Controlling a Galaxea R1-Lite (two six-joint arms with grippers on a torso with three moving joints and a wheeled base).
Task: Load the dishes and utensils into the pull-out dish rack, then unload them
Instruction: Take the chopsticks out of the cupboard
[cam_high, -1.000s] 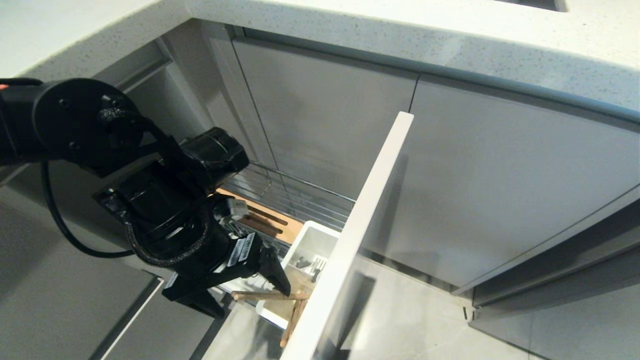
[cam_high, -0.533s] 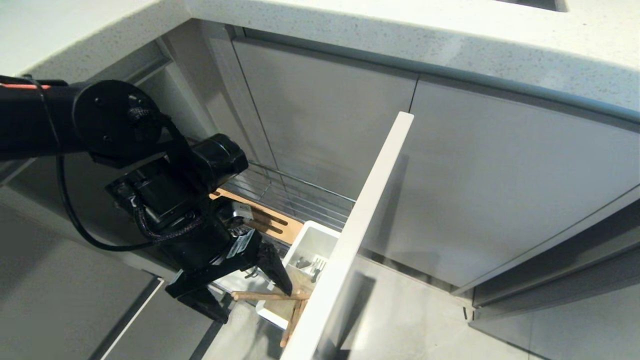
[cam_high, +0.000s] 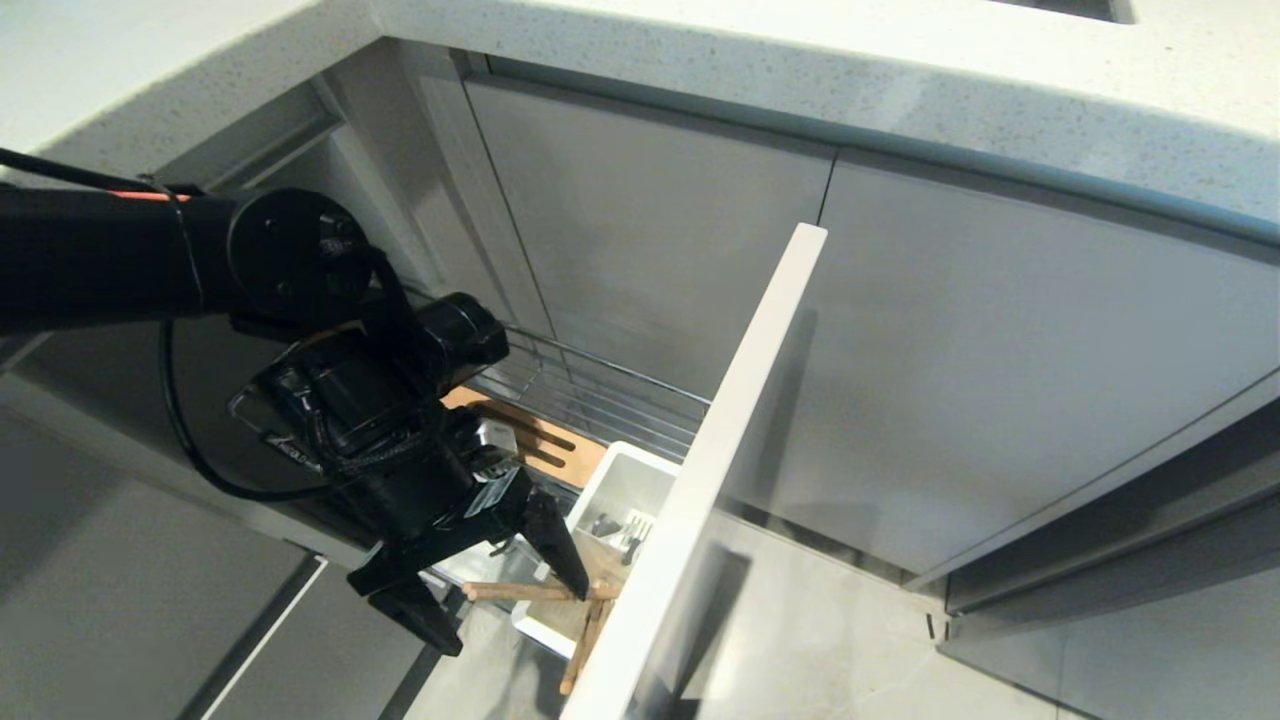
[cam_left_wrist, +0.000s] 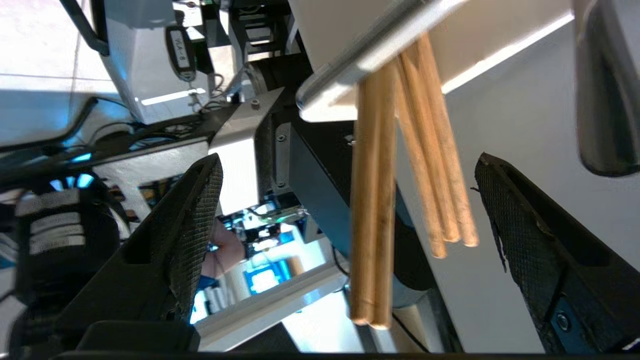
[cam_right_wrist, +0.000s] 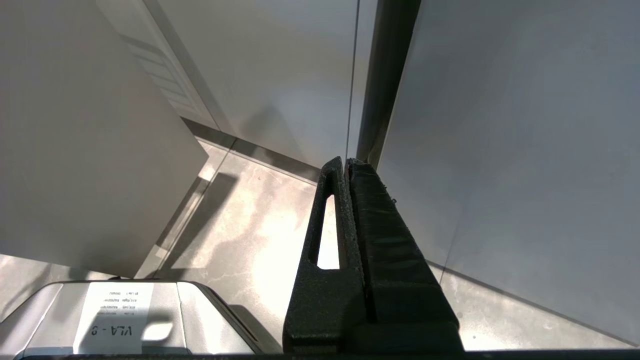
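Note:
The pull-out dish rack (cam_high: 600, 392) stands drawn out, with its wooden strip (cam_high: 548, 447), white caddy (cam_high: 622, 482) and pale front panel (cam_high: 742, 400). A pair of light-wood chopsticks (cam_high: 528, 592) (cam_left_wrist: 372, 210) pokes out of the caddy's near end. My left gripper (cam_high: 510, 617) (cam_left_wrist: 348, 160) is open, its fingers astride the chopsticks' free ends without touching them. More wood sticks (cam_left_wrist: 436, 165) show beside the panel. I cannot make out the spoon for sure. The dishes are out of view. My right gripper (cam_right_wrist: 346, 162) hangs shut and empty, parked near the floor.
A speckled worktop (cam_high: 800, 70) overhangs flat grey cabinet doors (cam_high: 1000, 360). The rack's front panel walls off the space right of my left gripper. Pale floor tiles (cam_high: 840, 640) lie below, and bare floor is under my right gripper.
My left arm has swung right and a little down, bringing the open gripper closer round the chopsticks. The chopsticks and the rack have not moved.

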